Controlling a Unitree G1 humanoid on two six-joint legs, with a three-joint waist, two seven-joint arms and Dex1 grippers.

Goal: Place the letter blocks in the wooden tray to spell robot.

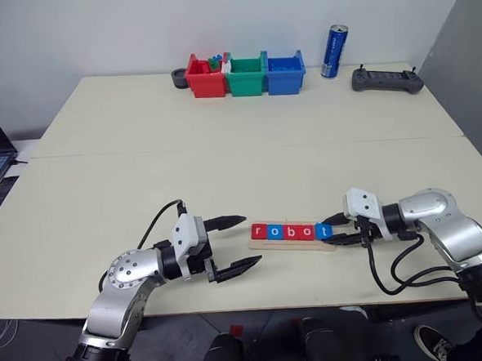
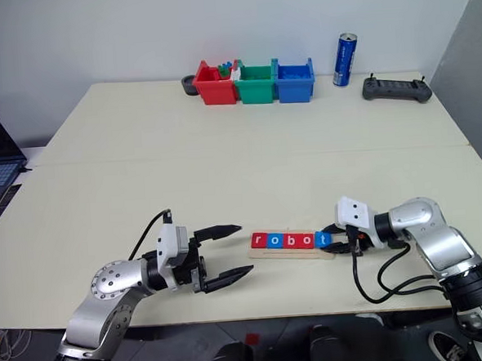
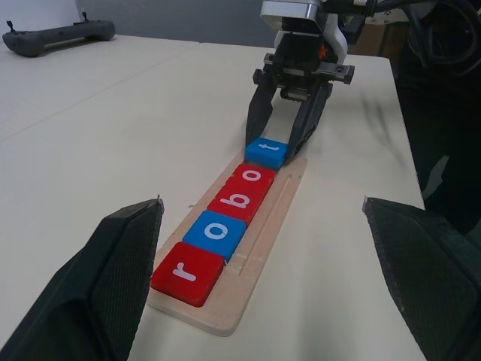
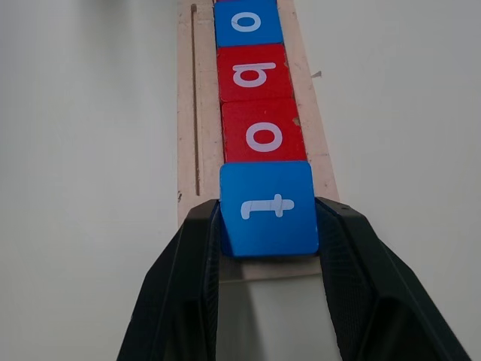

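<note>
The wooden tray (image 3: 259,248) is showing pale, bare, matt wood with a fine grain. The letter blocks (image 3: 237,197) are looking like smooth painted tiles with a soft sheen. The bench (image 1: 223,157) is looking matt and cream. The right pincer (image 4: 267,263) fingers (image 4: 184,293) are appearing as black, slightly textured plastic.

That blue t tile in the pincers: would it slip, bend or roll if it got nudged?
The t tile looks stiff: its edges stay straight between the right gripper fingers. Being flat and square, it should slide rather than roll. Its glossy faces may be a bit slippery, though the wooden tray would probably steady it.
</note>
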